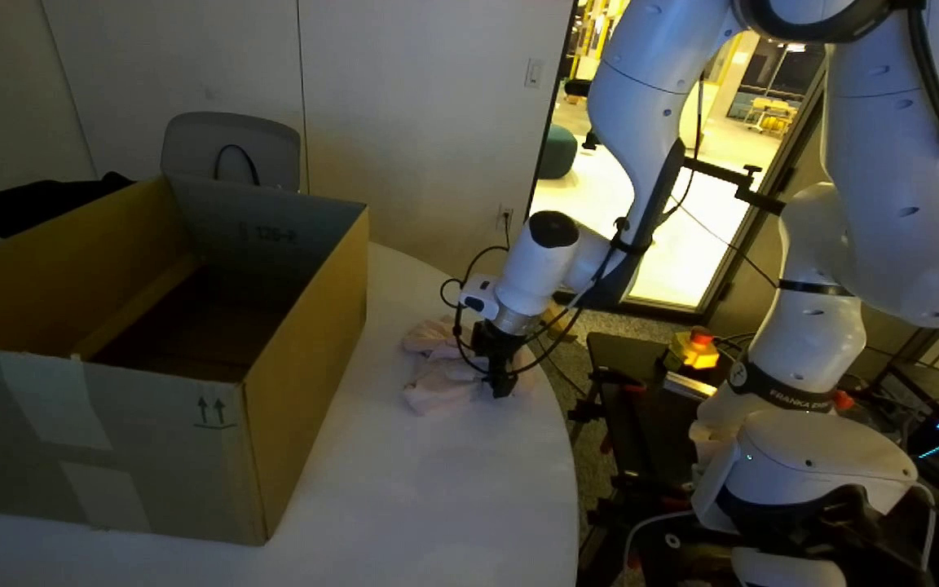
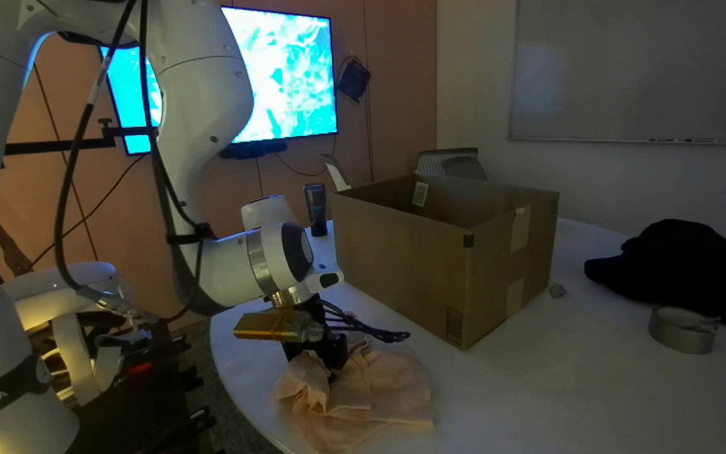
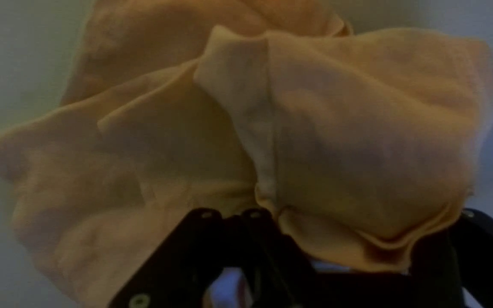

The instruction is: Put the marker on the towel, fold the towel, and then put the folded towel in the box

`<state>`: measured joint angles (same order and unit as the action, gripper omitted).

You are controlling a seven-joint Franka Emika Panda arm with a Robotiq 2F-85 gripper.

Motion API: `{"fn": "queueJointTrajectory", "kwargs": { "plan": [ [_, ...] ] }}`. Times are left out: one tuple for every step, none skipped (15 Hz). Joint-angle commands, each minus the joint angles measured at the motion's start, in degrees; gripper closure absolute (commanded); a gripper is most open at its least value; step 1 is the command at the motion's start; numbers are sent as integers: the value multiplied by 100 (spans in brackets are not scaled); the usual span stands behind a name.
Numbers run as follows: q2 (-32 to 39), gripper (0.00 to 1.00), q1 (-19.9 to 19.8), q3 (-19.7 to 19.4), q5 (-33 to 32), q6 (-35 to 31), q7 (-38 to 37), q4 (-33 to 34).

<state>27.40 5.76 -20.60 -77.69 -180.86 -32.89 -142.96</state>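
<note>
The peach towel lies crumpled and partly folded over itself on the white round table, in both exterior views. It fills most of the wrist view. My gripper points down at the towel, and in an exterior view its fingers reach into the cloth. In the wrist view the gripper has its fingers apart, with a loose towel fold between them. The large cardboard box stands open-topped beside the towel, also in an exterior view. The marker is hidden or out of view.
The table's curved edge runs close to the towel on the robot's side. A grey tape roll, a black garment and a small crumpled scrap lie past the box. A dark tumbler stands beside the box.
</note>
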Motion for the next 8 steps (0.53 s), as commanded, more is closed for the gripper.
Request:
{"fn": "queueJointTrajectory", "kwargs": {
  "plan": [
    [-558,100,-561,598,877,431,1344,-345],
    [-711,100,-797,860,1214,592,1774,-397],
    [-850,100,-913,999,1533,649,2156,-450],
    [-1055,100,-1206,1340,1885,802,2559,-528],
    [-1177,99,-1428,1616,2250,893,2962,-554],
    [-1282,98,-1733,1996,2623,985,3381,-582],
    [-1406,99,-1975,2350,3104,1123,3810,-580],
    [-1510,98,-2235,2750,3538,1303,4228,-562]
  ]
}}
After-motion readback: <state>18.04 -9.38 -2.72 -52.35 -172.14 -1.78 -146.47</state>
